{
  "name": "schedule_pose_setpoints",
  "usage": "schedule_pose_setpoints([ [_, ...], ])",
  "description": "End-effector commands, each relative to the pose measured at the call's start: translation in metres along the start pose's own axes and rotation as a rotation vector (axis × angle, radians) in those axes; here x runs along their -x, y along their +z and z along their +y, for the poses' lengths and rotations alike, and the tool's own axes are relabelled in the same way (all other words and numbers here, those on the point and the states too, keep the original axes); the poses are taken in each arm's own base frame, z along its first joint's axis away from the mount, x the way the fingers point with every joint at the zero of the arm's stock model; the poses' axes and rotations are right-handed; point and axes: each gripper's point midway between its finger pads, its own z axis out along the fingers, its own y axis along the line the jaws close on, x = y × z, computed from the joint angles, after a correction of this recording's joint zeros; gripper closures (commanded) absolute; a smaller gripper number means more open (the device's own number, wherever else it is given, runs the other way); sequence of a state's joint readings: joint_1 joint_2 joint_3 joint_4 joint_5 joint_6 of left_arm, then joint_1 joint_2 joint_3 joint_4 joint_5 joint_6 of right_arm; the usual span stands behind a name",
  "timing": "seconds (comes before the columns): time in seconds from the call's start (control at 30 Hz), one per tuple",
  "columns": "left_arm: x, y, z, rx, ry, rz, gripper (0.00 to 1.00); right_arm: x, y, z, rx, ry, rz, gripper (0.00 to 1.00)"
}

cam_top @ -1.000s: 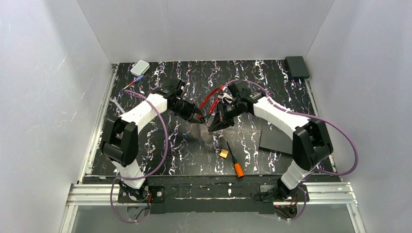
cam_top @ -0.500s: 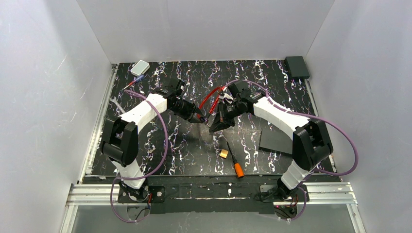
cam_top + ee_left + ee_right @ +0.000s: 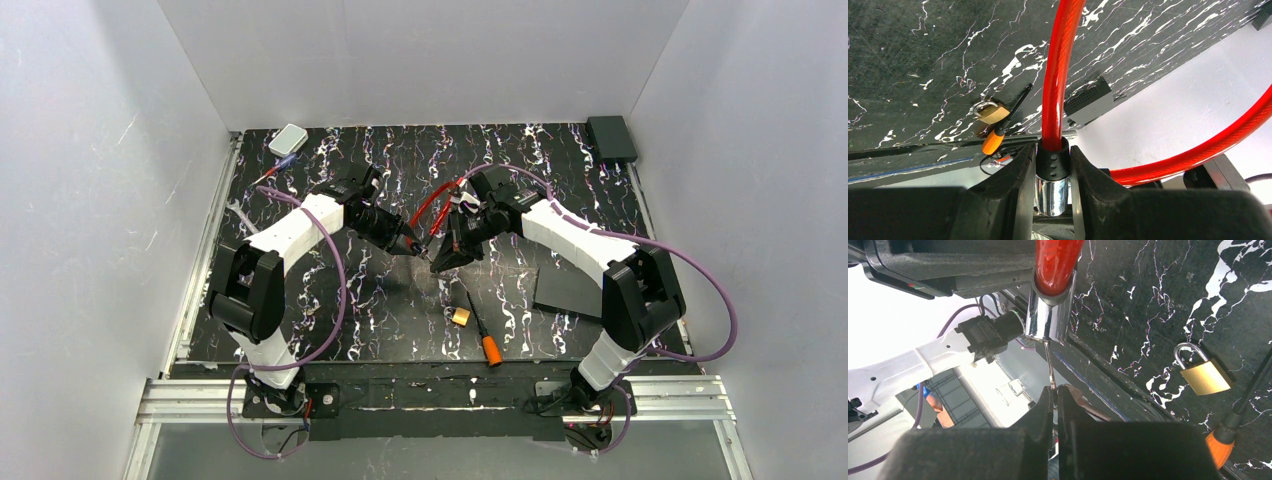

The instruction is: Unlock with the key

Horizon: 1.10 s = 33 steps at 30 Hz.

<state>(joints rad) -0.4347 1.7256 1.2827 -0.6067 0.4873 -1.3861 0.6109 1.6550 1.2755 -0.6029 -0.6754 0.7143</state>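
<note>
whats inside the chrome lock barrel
The thin key, pinched in the shut right claw, reaches the barrel's end. Whether its tip is inside, and how deep, is hidden.

White arms, black joints — purple cables (looped)

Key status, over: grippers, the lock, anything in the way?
Left gripper clamped on red cable lock at its head. Right gripper shut on key, tip at chrome barrel. Brass padlock, screwdriver lie aside, not obstructing.

Your key is just a thin silvery blade, pinched in your right gripper, pointing straight at the chrome barrel of the red cable lock, tip touching its end face.
</note>
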Motion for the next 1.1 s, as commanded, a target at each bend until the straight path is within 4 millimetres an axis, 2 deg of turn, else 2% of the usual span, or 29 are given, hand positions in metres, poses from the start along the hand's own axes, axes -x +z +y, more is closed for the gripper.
schedule_pose_setpoints([
  [0.0, -0.010, -0.011, -0.003, -0.037, 0.030, 0.037, 1.00, 0.008, -0.015, 0.025, 0.043, -0.065, -0.057, 0.99],
  [0.33, -0.011, -0.012, -0.003, -0.039, 0.033, 0.034, 1.00, 0.008, -0.015, 0.026, 0.054, -0.065, -0.059, 0.99],
  [1.07, -0.012, -0.007, -0.007, -0.031, 0.023, 0.023, 1.00, -0.003, -0.002, 0.017, 0.071, -0.010, -0.008, 0.99],
])
